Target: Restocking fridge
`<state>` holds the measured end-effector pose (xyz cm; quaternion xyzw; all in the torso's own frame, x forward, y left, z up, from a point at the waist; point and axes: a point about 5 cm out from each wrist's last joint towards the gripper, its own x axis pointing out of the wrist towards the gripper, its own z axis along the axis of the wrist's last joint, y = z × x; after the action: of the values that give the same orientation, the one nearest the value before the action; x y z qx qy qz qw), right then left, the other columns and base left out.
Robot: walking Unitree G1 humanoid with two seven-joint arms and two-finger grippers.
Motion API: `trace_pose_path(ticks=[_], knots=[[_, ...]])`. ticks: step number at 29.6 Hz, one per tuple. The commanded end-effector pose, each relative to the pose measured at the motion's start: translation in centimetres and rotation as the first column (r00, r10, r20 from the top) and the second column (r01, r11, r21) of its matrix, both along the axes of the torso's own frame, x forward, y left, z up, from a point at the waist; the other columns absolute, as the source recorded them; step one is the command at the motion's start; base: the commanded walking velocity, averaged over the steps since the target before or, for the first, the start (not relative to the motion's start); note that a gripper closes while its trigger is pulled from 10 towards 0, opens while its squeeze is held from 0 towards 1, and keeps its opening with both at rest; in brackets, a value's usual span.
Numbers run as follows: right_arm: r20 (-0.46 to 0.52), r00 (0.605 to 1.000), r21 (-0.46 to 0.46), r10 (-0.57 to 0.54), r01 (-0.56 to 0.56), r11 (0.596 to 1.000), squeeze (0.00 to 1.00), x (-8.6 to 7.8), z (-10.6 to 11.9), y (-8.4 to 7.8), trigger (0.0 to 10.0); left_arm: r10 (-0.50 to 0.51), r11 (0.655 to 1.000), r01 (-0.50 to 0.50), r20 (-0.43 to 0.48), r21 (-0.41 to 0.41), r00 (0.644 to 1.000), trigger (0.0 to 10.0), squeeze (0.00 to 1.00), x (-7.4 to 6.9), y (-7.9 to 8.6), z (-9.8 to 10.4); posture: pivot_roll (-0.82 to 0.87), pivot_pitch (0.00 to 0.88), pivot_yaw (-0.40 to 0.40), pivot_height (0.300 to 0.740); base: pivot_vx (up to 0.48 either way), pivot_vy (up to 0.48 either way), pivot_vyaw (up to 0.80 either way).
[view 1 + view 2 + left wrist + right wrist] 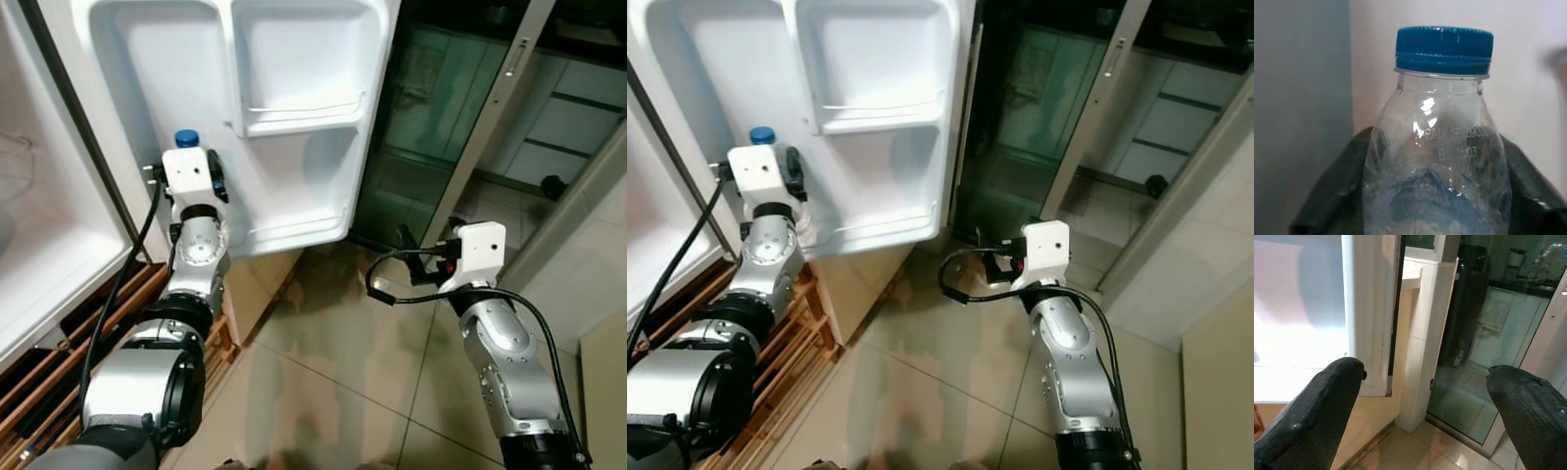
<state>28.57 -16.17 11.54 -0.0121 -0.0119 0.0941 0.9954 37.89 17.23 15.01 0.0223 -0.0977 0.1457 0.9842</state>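
A home kitchen. The open fridge door (294, 117) with white shelves, tiled floor (333, 372) and glass sliding door (460, 127) show it

You have the fridge door (294, 117) open at upper left, the bottle (187, 139) at its lower shelf behind the left gripper (192, 176); the right gripper (407, 257) sits lower right, over the floor (333, 372).

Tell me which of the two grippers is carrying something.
The left gripper: its fingers are shut on a clear bottle with a blue cap, at the fridge door. The right gripper is open and empty.
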Motion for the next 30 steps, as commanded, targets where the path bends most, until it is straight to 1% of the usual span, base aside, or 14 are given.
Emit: trace_pose_path(ticks=[1, 2, 6, 9, 10, 12, 13, 15, 18, 19, 24, 27, 28, 30], knots=[[0.002, 1.000, -0.004, 0.005, -0.005, 1.000, 0.14, 0.0, 0.2, -0.1, 10.0, -0.081, 0.996, 0.080, 0.036, 0.034, 0.996, 10.0, 1.00, 0.1, -1.3, 0.5, -0.17, 0.000, -0.052, 0.740, 0.000, 0.000, 0.00], [-0.003, 1.000, -0.004, 0.013, -0.013, 1.000, 0.14, 0.1, 0.1, 0.0, 10.0, -0.144, 0.988, 0.141, 0.054, 0.063, 0.988, 10.0, 1.00, -0.2, -2.5, 0.3, -0.17, 0.000, -0.052, 0.740, 0.000, 0.000, 0.00], [-0.004, 1.000, -0.004, 0.017, -0.017, 1.000, 0.15, 0.2, 0.0, 0.1, 10.0, -0.159, 0.985, 0.153, 0.065, 0.081, 0.985, 10.0, 1.00, -0.3, -2.8, 0.3, -0.16, 0.000, -0.053, 0.740, 0.000, 0.000, 0.00], [-0.004, 1.000, -0.004, 0.017, -0.018, 1.000, 0.15, 0.2, 0.0, 0.1, 10.0, -0.211, 0.965, 0.187, 0.119, 0.186, 0.970, 10.0, 1.00, -0.7, -3.5, 1.0, -0.16, 0.000, -0.050, 0.740, 0.000, 0.000, 0.00], [-0.004, 1.000, -0.004, 0.017, -0.018, 1.000, 0.15, 0.2, 0.0, 0.1, 10.0, -0.211, 0.965, 0.187, 0.119, 0.186, 0.970, 10.0, 1.00, -0.7, -3.5, 1.0, -0.16, 0.000, -0.050, 0.740, 0.000, 0.000, 0.00], [-0.004, 1.000, -0.004, 0.016, -0.016, 1.000, 0.14, 0.1, -0.1, 0.1, 10.0, -0.267, 0.937, 0.212, 0.176, 0.278, 0.948, 10.0, 1.00, -1.4, -3.5, 1.6, -0.15, 0.000, -0.045, 0.740, 0.000, 0.000, 0.00], [-0.005, 1.000, -0.004, 0.015, -0.015, 1.000, 0.14, 0.2, -0.1, 0.1, 10.0, -0.272, 0.933, 0.211, 0.184, 0.292, 0.945, 10.0, 1.00, -1.5, -3.3, 1.7, -0.14, 0.000, -0.045, 0.740, 0.000, 0.000, 0.00], [-0.005, 1.000, -0.004, 0.014, -0.014, 1.000, 0.14, 0.2, -0.1, 0.0, 10.0, -0.271, 0.932, 0.209, 0.187, 0.295, 0.944, 10.0, 1.00, -1.6, -3.1, 1.8, -0.14, 0.000, -0.046, 0.740, 0.000, 0.000, 0.00], [-0.007, 1.000, -0.004, 0.017, -0.017, 1.000, 0.14, 0.2, -0.2, 0.1, 10.0, -0.229, 0.948, 0.172, 0.194, 0.269, 0.954, 10.0, 1.00, -1.7, -1.6, 2.0, -0.14, 0.000, -0.045, 0.740, 0.000, 0.000, 0.00], [-0.009, 1.000, -0.005, 0.018, -0.018, 1.000, 0.14, 0.2, -0.3, 0.1, 10.0, -0.203, 0.956, 0.144, 0.220, 0.255, 0.954, 10.0, 1.00, -2.1, -0.7, 2.7, -0.13, 0.000, -0.046, 0.740, 0.000, 0.000, 0.00], [-0.011, 1.000, -0.008, 0.016, -0.016, 1.000, 0.14, 0.2, -0.4, -0.2, 10.0, -0.193, 0.962, 0.125, 0.284, 0.242, 0.939, 10.0, 1.00, -3.0, -0.1, 4.8, -0.12, 0.000, -0.050, 0.740, 0.000, 0.000, 0.00], [-0.014, 1.000, -0.011, 0.018, -0.018, 1.000, 0.15, 0.2, -0.4, -0.3, 10.0, -0.218, 0.968, 0.175, 0.247, 0.181, 0.944, 10.0, 1.00, -4.2, -0.2, 4.8, -0.11, 0.000, -0.054, 0.740, 0.000, 0.000, 0.00], [-0.015, 1.000, -0.013, 0.018, -0.018, 1.000, 0.14, 0.1, -0.5, -0.4, 10.0, -0.261, 0.964, 0.245, 0.171, 0.106, 0.950, 10.0, 1.00, -5.3, -0.8, 3.6, -0.10, 0.000, -0.056, 0.740, 0.000, 0.000, 0.00], [-0.017, 1.000, -0.013, 0.017, -0.017, 1.000, 0.14, 0.1, -0.5, -0.4, 10.0, -0.278, 0.960, 0.270, 0.139, 0.074, 0.950, 10.0, 1.00, -5.7, -1.0, 3.0, -0.10, 0.000, -0.056, 0.740, 0.000, 0.000, 0.00]])
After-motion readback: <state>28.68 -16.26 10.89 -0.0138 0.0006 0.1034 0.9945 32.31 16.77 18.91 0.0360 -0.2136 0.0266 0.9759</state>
